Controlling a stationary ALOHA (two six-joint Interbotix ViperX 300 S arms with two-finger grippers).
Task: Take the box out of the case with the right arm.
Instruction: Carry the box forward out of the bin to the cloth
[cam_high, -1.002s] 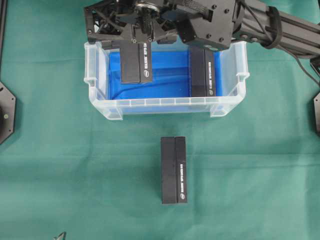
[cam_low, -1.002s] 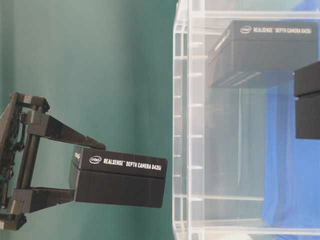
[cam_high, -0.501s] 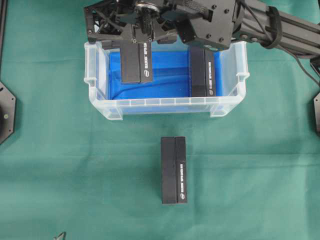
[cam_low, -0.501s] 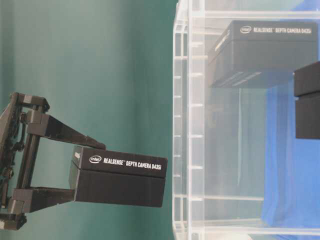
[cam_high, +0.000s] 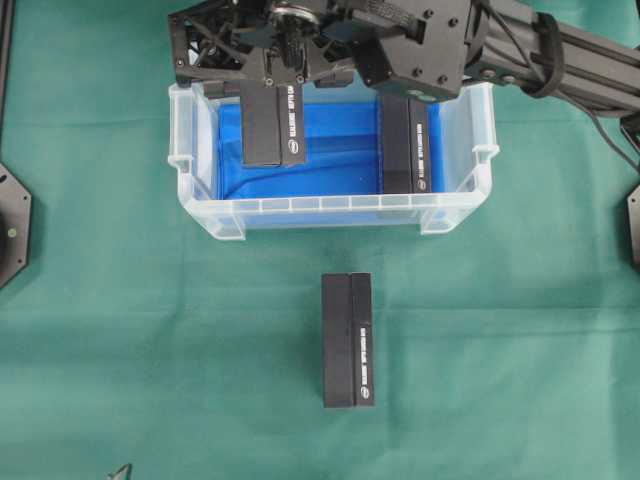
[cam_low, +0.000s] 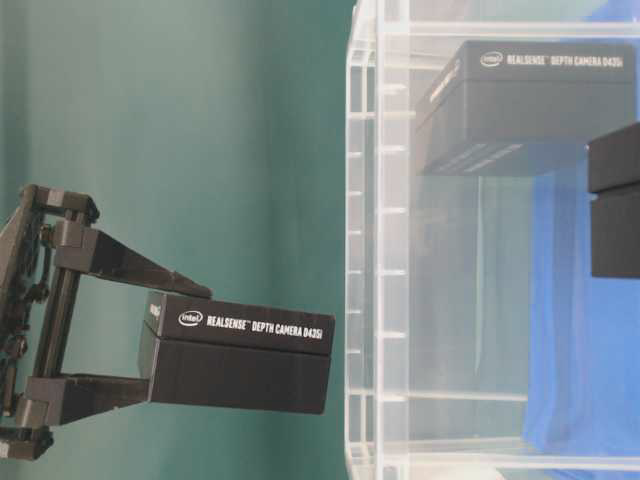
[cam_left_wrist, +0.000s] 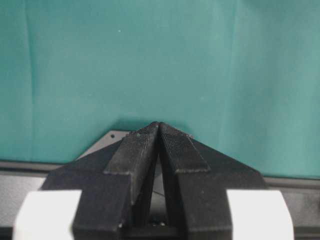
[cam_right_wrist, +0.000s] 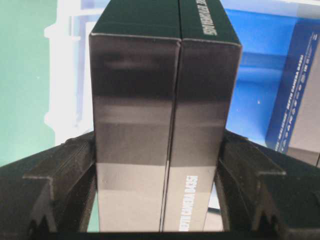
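The green tabletop (cam_high: 120, 300) carries the case (cam_high: 200, 205), a clear tub with a blue lining, at the far edge of the overhead view. The right arm (cam_high: 560, 50) reaches across it from the right. Over the last second nothing has shifted in either outside view, so the lift seems paused rather than under way.

The right pincer (cam_right_wrist: 160, 200) clamps the box (cam_high: 272, 125) by its two long sides. In the table-level view the box (cam_low: 235, 352) is held clear of the case's rim. One more black box (cam_high: 403, 145) lies inside the case, and another (cam_high: 348, 340) rests on the cloth nearer the camera.

The left pincer (cam_left_wrist: 159, 131) is pressed together, holding nothing.

The held box is out of the tub but not yet set down.
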